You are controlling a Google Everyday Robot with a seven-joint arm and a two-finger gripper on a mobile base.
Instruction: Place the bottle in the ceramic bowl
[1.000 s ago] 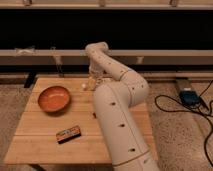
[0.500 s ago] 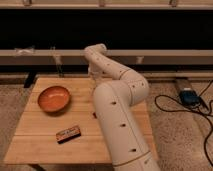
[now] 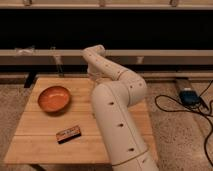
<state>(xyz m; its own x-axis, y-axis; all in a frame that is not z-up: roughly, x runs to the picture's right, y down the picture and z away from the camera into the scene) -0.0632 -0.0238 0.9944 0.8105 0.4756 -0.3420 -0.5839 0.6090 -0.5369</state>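
Bottle: cannot place it with confidence. It may be hidden at the gripper behind the arm's wrist, near the far edge of the table; no clear whitish shape with a tan band can be separated there.

Far left, something pale and crumpled (image 3: 22, 50) lies on the long light ledge (image 3: 165, 56) that runs across the back under a dark wall. Just right of it a thin upright rod (image 3: 58, 65) stands behind the table's far left corner, and a dark leg (image 3: 31, 80) slants down below the ledge.

Wooden slatted table (image 3: 45, 145) fills the left and middle. Ceramic bowl (image 3: 54, 99) sits upright on its left half, toward the far side, orange-terracotta, its visible inside bare. Dark rectangular box (image 3: 68, 133) with an orange label lies flat near the front edge, right of and nearer than the bowl, well apart from it, slightly skewed.

Gripper (image 3: 93, 75) is over the far middle of the table, right of the bowl and apart from it, pointing down from the wrist. Open or closed: cannot tell, and cannot tell what it holds, if anything.

White arm (image 3: 117, 115) rises from bottom centre-right, thick link with a row of small dark holes, bends at a rounded joint, then reaches back and left to a high elbow before dropping to the gripper. It covers the table's right part.

Right: a speckled floor (image 3: 175, 145), a black cable (image 3: 170, 107) looping across it, and a blue-and-dark device (image 3: 189, 96) near the ledge.
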